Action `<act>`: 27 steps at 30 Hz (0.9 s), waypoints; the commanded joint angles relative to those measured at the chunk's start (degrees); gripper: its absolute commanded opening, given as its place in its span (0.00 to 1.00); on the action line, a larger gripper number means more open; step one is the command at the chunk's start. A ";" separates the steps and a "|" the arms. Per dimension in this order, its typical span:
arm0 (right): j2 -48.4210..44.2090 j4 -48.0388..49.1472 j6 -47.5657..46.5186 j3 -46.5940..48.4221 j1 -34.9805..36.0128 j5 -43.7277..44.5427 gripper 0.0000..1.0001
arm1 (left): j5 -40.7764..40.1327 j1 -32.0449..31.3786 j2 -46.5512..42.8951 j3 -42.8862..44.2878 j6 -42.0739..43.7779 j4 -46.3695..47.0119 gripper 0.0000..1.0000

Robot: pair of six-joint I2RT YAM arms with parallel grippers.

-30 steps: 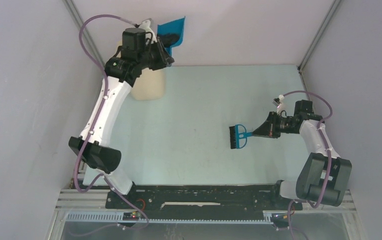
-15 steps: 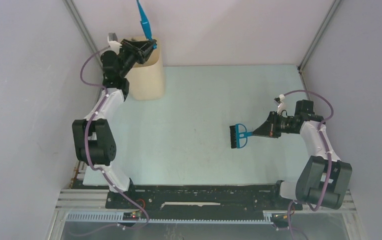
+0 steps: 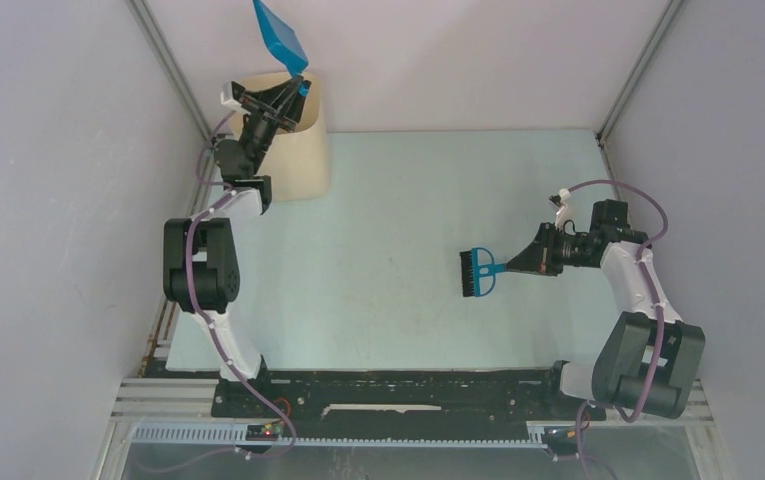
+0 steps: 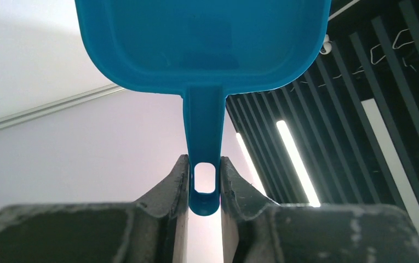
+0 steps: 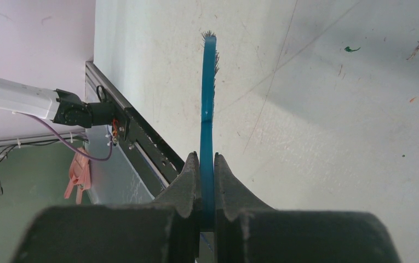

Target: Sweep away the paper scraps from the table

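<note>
The paper scraps are not to be seen anywhere on the worktop (image 3: 398,200) from above. My right wrist view shows only one tiny green fleck (image 5: 352,49), and I cannot tell if that is paper or a mark.

In the last second my left arm has risen a little and reaches over the beige bin (image 3: 310,160). It has swung the blue dustpan (image 3: 278,35) from a tipped pose beside the bin to standing high above it. My left tool (image 4: 204,164) is clamped narrow on the dustpan's handle, and the pan's inside looks bare.

I take it the load has gone into the bin, though I cannot see into it. My right tool (image 3: 510,268) has not moved. It is pinched tight on the brush (image 3: 473,274), which is held low over the middle of the worktop. To my mind the sweeping is nearly finished.
</note>
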 commanded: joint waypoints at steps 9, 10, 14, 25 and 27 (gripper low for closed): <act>-1.28 -0.51 -1.06 2.12 -0.22 -0.26 0.00 | 0.51 0.01 -2.14 0.82 -2.26 6.22 0.00; -1.28 -0.51 -1.06 2.16 -0.22 -0.22 0.00 | 0.59 -0.03 -2.30 0.78 -2.11 6.17 0.00; -1.37 -0.52 -1.07 2.17 -0.32 -0.18 0.00 | 1.71 -0.12 -3.54 0.28 -0.90 5.68 0.00; -1.96 -0.68 -1.25 2.17 -0.26 -0.15 0.00 | 14.63 -5.27 -20.69 -10.99 30.89 -34.31 0.00; -1.99 -0.70 -1.32 2.17 -0.22 -0.22 0.00 | 13.53 -7.06 -25.42 -12.14 44.57 -51.38 0.00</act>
